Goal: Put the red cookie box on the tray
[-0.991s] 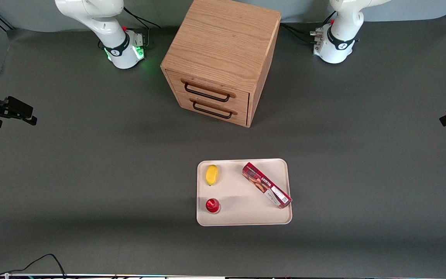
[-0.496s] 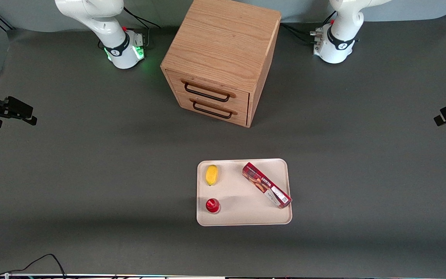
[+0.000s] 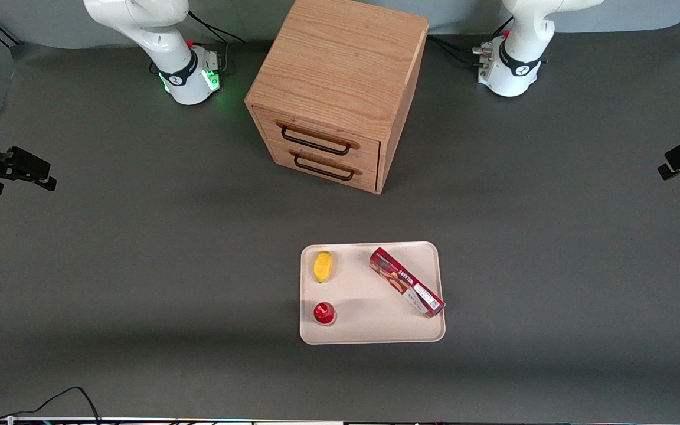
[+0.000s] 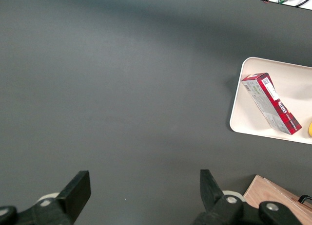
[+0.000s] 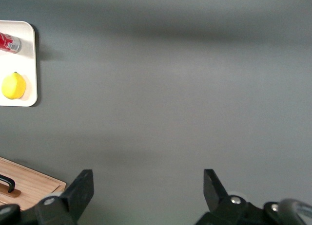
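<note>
One red cookie box (image 3: 406, 281) lies flat and slantwise on the tray (image 3: 369, 336), along the edge toward the working arm's end. Seen from the front, the box sits at about eight o'clock from the hand (image 4: 145, 186), well apart. That hand hangs over bare surface (image 3: 552, 248), fingers spread wide and holding nothing.

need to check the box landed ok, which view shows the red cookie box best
The front view: the whole red cookie box lies diagonally on the tray, near its rim. The left wrist view shows it whole too, but off at the frame's edge. The right wrist view misses it. The gripper is open, over bare table toward the working arm's end.
</note>
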Robot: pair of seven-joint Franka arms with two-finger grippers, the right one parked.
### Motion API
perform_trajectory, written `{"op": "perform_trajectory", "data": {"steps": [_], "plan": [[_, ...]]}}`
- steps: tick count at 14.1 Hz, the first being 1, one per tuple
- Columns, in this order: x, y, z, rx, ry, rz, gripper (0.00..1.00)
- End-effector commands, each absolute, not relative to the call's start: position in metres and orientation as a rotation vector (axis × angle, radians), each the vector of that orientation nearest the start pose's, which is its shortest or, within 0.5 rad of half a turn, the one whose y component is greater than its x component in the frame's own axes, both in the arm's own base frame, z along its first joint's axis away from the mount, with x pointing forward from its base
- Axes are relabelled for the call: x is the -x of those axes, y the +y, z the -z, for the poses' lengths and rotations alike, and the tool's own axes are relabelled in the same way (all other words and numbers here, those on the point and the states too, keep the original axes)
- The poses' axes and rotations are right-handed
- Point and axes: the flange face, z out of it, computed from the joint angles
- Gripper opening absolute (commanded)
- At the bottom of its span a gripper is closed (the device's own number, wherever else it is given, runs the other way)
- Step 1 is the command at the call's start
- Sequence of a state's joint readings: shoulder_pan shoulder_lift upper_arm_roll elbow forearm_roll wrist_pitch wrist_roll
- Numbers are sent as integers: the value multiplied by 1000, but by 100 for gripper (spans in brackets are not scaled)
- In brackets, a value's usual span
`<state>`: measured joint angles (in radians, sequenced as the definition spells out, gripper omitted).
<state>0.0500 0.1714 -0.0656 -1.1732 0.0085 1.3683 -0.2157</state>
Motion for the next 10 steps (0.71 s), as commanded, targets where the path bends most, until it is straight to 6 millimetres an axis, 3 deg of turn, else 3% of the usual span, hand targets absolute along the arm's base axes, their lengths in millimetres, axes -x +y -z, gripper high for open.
{"op": "perform_trajectory", "data": {"steps": [1, 6, 10], "plan": [[-573, -3, -692, 3137, -302, 50, 100], [-577, -3, -671, 3144, -304, -15, 100], [-580, -3, -669, 3146, -305, 2, 100]]}}
